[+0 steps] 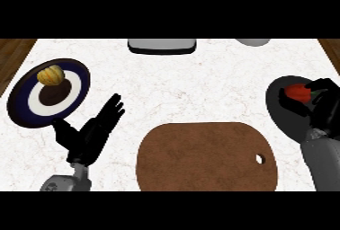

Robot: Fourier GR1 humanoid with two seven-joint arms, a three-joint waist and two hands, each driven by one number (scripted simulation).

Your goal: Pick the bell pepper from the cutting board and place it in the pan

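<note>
Just under the right hand (pixel 324 105), which bends down over the pan (pixel 284 117), the bell pepper (pixel 299 93) seems held in its curled fingers. The left hand (pixel 90 134) is open, fingers straight.

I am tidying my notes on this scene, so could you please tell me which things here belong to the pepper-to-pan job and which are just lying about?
Job: bell pepper, in the curled right hand; pan; cutting board.
Lying about: plate with a yellow fruit; grey object and white object at the far edge; open left hand, lower left.
</note>
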